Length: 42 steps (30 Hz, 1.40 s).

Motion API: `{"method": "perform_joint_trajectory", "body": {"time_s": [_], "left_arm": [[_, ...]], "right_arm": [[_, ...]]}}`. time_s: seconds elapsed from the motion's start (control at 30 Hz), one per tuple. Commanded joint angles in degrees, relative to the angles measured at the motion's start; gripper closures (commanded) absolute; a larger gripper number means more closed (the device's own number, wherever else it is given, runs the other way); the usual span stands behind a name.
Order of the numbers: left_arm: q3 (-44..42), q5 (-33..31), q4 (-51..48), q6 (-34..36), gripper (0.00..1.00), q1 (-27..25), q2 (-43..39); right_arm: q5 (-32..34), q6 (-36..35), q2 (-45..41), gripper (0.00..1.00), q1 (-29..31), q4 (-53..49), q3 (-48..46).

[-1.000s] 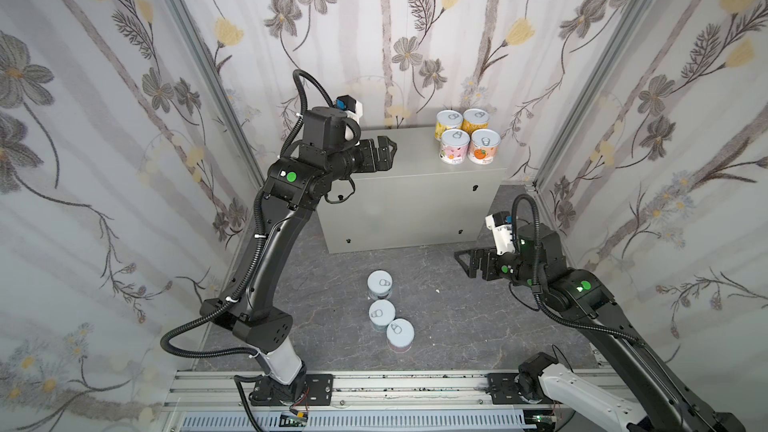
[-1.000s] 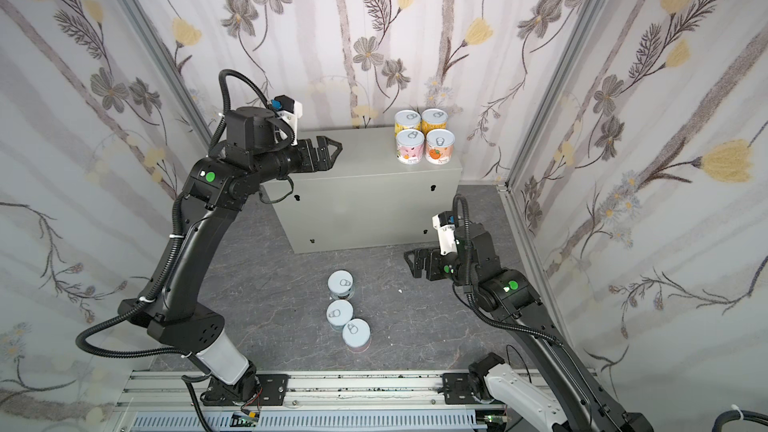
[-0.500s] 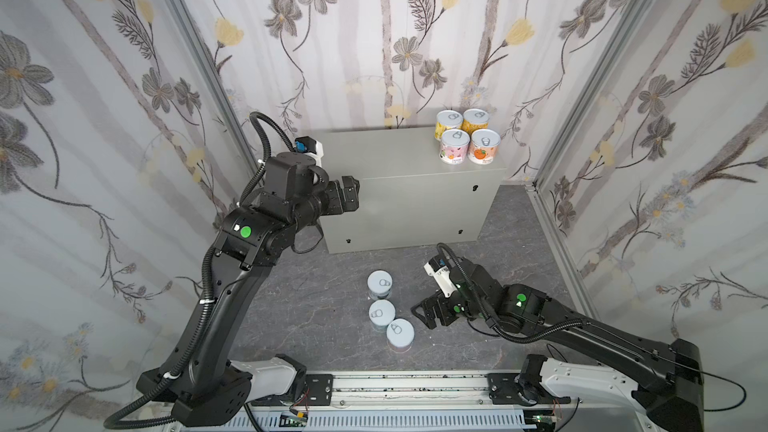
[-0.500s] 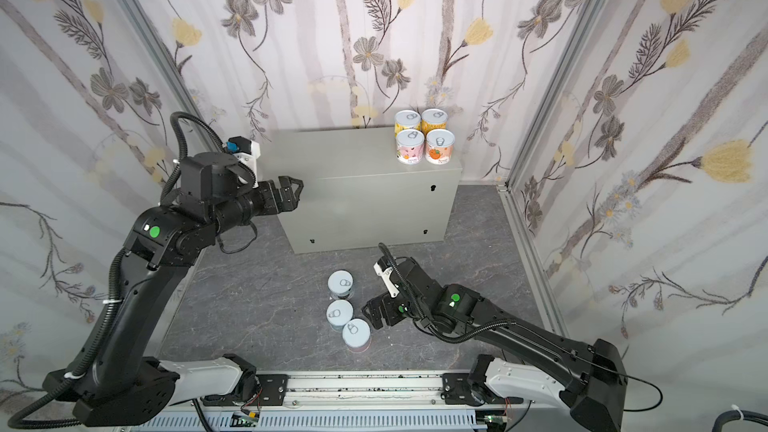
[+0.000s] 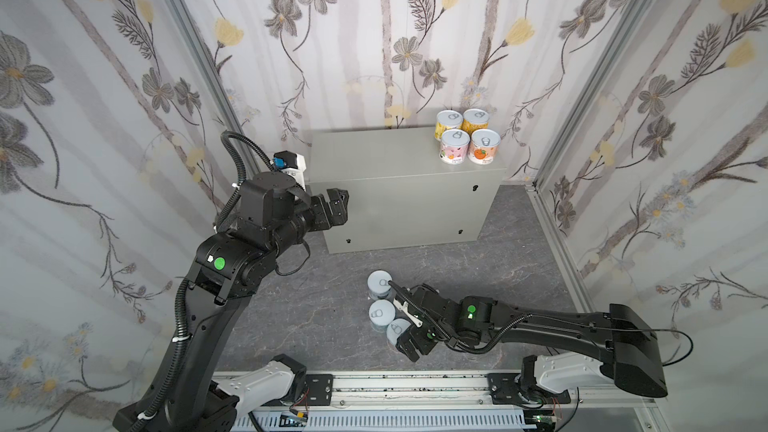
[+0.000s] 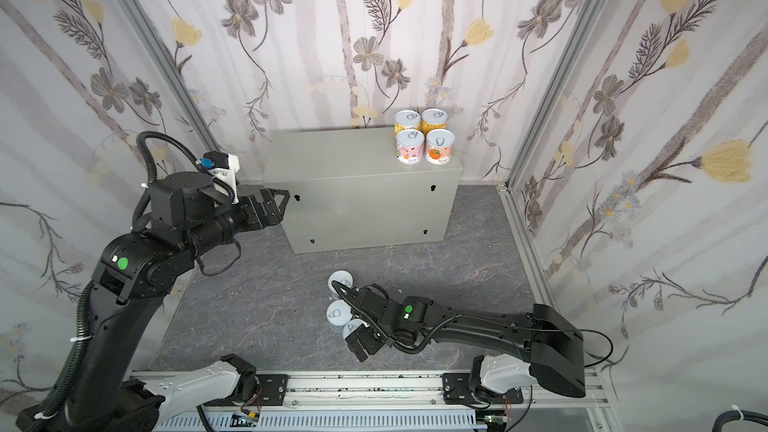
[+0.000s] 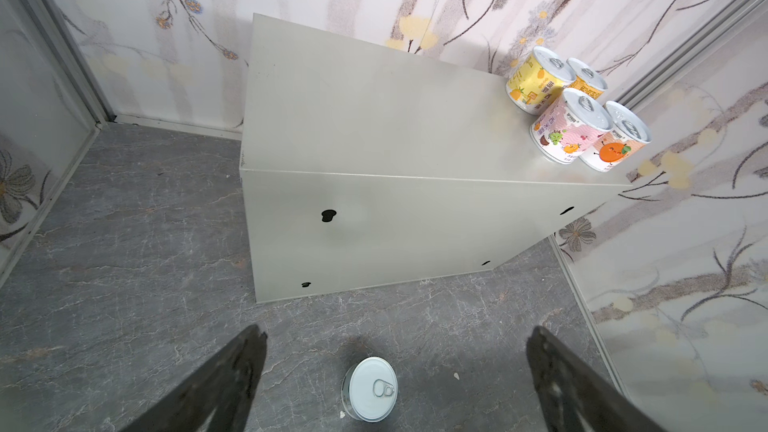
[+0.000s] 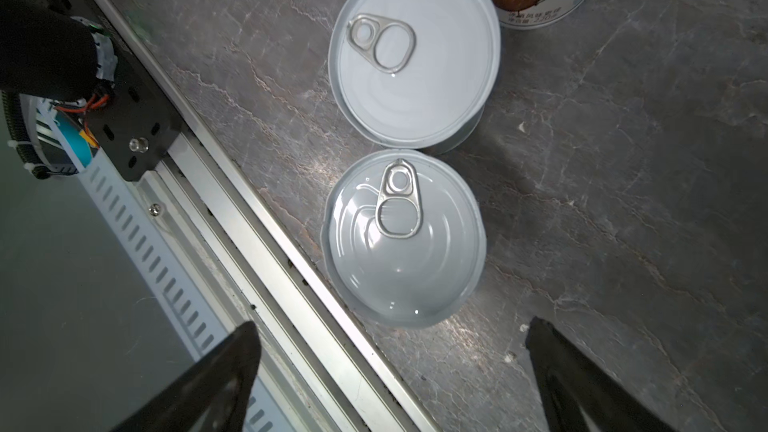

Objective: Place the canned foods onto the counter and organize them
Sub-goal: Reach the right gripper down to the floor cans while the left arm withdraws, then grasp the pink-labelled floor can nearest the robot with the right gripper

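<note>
Both jaws open, empty; right jaws to be centred over nearest tin [image 8: 403, 243]; neighbouring tin [image 8: 415, 56] possibly touching, not to be nudged.

Both top views: bright, even, diffuse light, with soft, faint shadows and sharp focus throughout.

Left wrist view: well lit, with a mild sheen on the bench [image 7: 374, 110] top. Wide-angle stretch makes the tins [image 7: 573, 118] lean outward near the frame edge. The fingers [image 7: 224, 380] of the left hand [image 7: 397, 332] are blurred.

Right wrist view: dimmer. Glare streaks the nearer tin lid [image 8: 405, 243], a dark shadow patch lies on the floor [image 8: 623, 160] beside it, and the right hand [image 8: 390, 326] is out of focus.
</note>
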Motion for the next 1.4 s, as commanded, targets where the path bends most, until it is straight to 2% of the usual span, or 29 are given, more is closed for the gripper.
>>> {"method": "perform_joint_trajectory", "body": {"time_s": [0.0,0.3,0.53,0.77,0.87,1.13,1.37], "left_arm": [[0.8,0.1,-0.1,-0.7,0.00,0.0,0.0],[0.7,-1.0,-1.3,-0.6,0.00,0.0,-1.5],[0.4,-1.4,-1.7,-0.5,0.00,0.0,-2.4],[0.6,-2.0,-2.2,0.0,0.00,0.0,-2.4],[0.5,-2.1,-2.3,-0.1,0.00,0.0,-2.6],[0.2,-1.5,-1.8,0.8,0.00,0.0,-2.6],[1.9,-0.2,-0.5,1.8,0.00,0.1,-0.8]], "right_arm": [[1.6,-0.8,2.4,0.00,0.6,2.9,-0.4],[2.7,-4.4,11.9,0.00,1.1,7.0,2.1],[6.8,-6.5,14.6,0.02,0.6,7.3,4.2],[7.2,-8.1,15.3,0.18,-0.2,7.0,5.9],[7.3,-8.2,14.3,0.26,-0.2,6.3,6.2],[9.1,-8.3,8.1,0.34,-0.8,1.6,7.7],[9.9,-11.1,1.1,0.37,-3.9,-9.8,18.1]]}}
